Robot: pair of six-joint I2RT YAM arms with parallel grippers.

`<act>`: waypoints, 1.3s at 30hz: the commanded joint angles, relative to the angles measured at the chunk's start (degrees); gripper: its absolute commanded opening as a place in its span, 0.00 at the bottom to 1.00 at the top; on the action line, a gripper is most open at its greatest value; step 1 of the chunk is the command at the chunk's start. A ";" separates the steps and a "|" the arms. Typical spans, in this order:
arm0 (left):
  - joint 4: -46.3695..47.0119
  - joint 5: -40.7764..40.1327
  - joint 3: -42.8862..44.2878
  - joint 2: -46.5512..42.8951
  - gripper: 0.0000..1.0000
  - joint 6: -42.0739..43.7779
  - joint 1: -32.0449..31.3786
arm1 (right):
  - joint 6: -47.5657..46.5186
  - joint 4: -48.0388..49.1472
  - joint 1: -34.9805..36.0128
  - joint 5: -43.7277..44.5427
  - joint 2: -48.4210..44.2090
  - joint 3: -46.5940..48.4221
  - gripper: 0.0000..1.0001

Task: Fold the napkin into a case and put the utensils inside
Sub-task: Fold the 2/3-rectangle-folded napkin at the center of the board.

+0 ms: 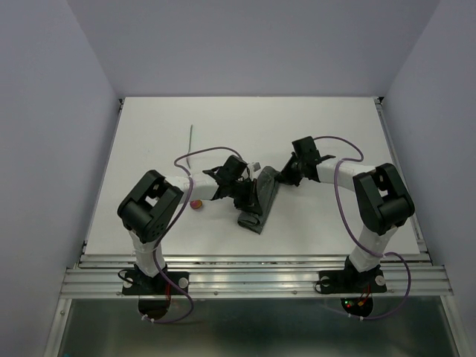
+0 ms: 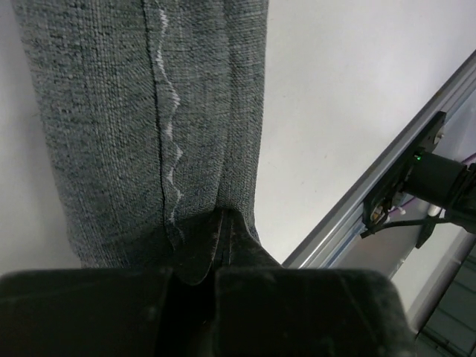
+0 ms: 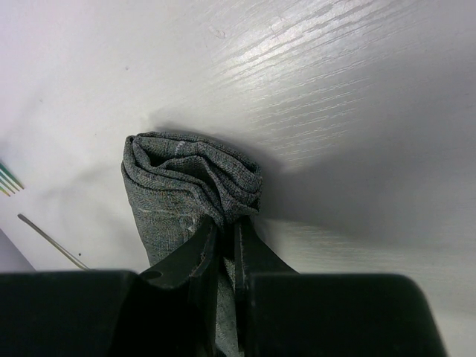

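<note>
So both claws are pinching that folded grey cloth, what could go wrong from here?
1. The left gripper and the right gripper are both shut on the napkin. An uneven pull might undo the folds, which look bunched at the right gripper's end.
2. The spoon lies close by the left arm, which might knock it away.

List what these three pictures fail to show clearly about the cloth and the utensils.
- Red-bowled spoon, top view: its handle is hidden, apparently under the left arm.
- Slim grey stick, top view: too small to read its tip.
- Dark grey folded fabric napkin, left wrist view: the top edge cuts off its far end.
- Teal striped object, right wrist view: the left edge cuts it off, so it is unidentifiable.
</note>
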 commanded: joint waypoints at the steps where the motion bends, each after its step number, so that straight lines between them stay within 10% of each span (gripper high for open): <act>1: 1.77 0.12 2.50 1.80 0.00 -0.64 -0.53 | 0.07 -2.26 -0.27 3.06 2.29 -1.83 0.01; 5: 1.86 -0.49 3.12 2.95 0.00 -0.56 -0.88 | -0.99 -2.17 -0.27 2.80 1.41 -2.36 0.09; 16: 1.95 -0.58 3.29 3.30 0.00 -0.47 -1.23 | -6.26 -2.17 -0.27 0.69 -7.63 -7.18 0.71; 32: 3.09 0.47 3.65 4.09 0.00 -0.29 -2.64 | -6.09 7.14 7.20 -7.58 -9.76 -15.64 0.79; 39: 3.35 0.65 3.73 3.65 0.00 -0.29 -2.73 | -4.51 7.06 8.34 -5.47 -6.77 -15.19 0.62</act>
